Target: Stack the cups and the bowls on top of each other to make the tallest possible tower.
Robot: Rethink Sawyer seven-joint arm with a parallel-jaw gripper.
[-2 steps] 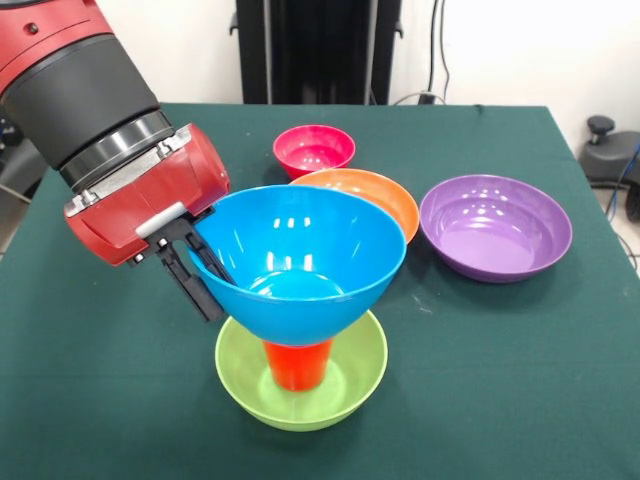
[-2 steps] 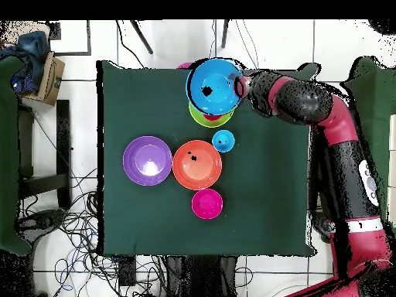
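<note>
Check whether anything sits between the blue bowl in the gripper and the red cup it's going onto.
Nothing visible does. The gripper has the blue bowl by its rim directly over the red cup, which stands upright in the lime green bowl. Whether bowl and cup touch, I cannot tell.

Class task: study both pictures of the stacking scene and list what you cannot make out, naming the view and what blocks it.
- Front view: the blue bowl covers the top of the red cup, so how the bowl sits on it is hidden.
- Front view: the orange bowl is partly behind the blue bowl.
- Overhead view: the blue bowl hides most of the lime green bowl.
- Overhead view: the gripper grasps the blue bowl's rim; the inner finger is barely visible.
</note>
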